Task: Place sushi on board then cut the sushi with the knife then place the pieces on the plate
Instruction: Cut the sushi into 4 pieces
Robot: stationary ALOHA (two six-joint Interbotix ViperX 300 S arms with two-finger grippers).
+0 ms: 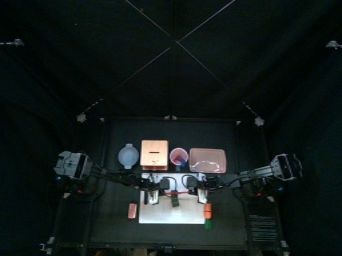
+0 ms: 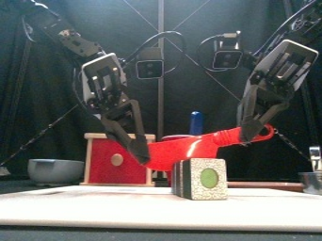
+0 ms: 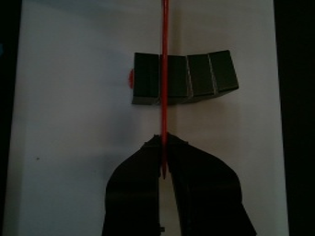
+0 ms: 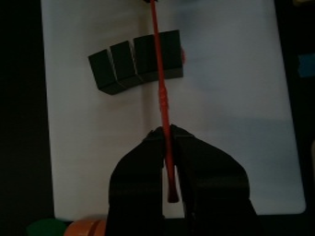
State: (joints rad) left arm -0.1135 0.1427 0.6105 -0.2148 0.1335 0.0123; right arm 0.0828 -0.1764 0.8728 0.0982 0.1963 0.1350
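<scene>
Front view: blocky sushi (image 2: 201, 179), flat knife (image 2: 189, 148).

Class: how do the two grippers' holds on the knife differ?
The left gripper grips the knife's blade end; the right gripper grips its handle end. The left gripper sits low near the board; the right gripper sits higher. Both are shut on the knife over the sushi.

- Sushi (image 2: 201, 179) sits on the board (image 2: 88, 202).
- Knife (image 2: 208, 143) lies crosswise over the sushi.
- Behind the board, left to right: bowl (image 2: 53, 170), box (image 2: 113, 160), tray (image 1: 207, 158).
</scene>
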